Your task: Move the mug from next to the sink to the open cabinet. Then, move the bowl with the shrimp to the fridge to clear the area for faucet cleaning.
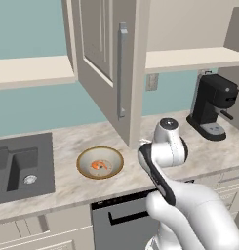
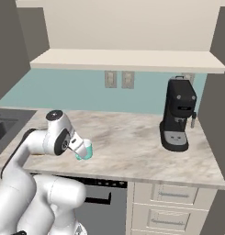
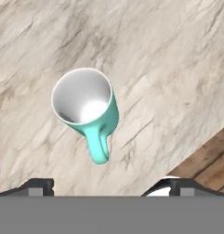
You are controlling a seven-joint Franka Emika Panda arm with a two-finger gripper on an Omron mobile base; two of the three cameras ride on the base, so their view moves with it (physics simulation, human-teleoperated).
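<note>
Teal-green, the mug (image 3: 86, 107) stands upright on the marble counter (image 3: 168, 68), left of centre in the hand view, handle toward the finger tips. The gripper (image 3: 106, 187) hovers spread above it, grasping nothing. Step one: you must descend, pinch, then lift toward the open cabinet (image 1: 104, 63).

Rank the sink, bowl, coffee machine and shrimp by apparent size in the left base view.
1. sink
2. coffee machine, though it stands farther back, so its rank against the sink is unsure
3. bowl
4. shrimp
</note>
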